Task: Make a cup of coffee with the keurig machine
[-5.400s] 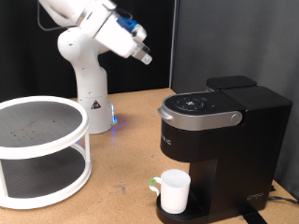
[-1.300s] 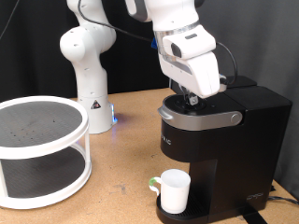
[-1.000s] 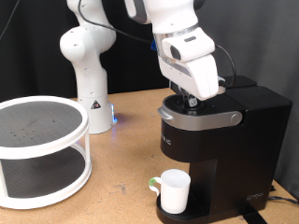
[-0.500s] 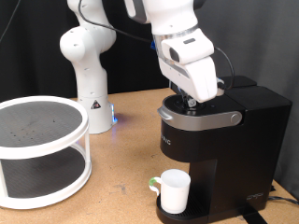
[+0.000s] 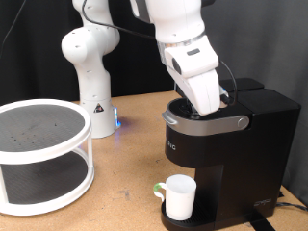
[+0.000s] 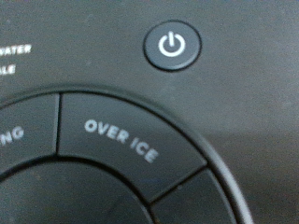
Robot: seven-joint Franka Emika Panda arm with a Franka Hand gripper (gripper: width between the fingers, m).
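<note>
while the arm leans over the machine: its white wrist is tipped down so the tool [image 5: 205,108] sits right at the control panel, seemingly to press a button.
tool: the fingertips are hidden behind the white housing in the exterior view and absent from the wrist view, so i cannot tell whether they are apart or together; nothing shows between them.
machine: the boxy black keurig machine [image 5: 231,144] with its grey-silver curved lid handle stands on the wooden tabletop [image 5: 125,178] at the exterior view's right, lid down.
panel: the wrist view is filled by the dark top face, with a round power button [image 6: 173,45] and a curved segment labelled "over ice" [image 6: 121,140] just beside it; such closeness suggests the tool is touching or nearly touching the panel.
cup: the small plain white ceramic mug [image 5: 179,197] stands upright on the drip tray under the spout, placed to catch the brew.
rack: a white two-tier round shelf [image 5: 38,154] sits well apart at the exterior view's left.
progress: mug in place, lid closed; i judge this is the button stage.
</note>
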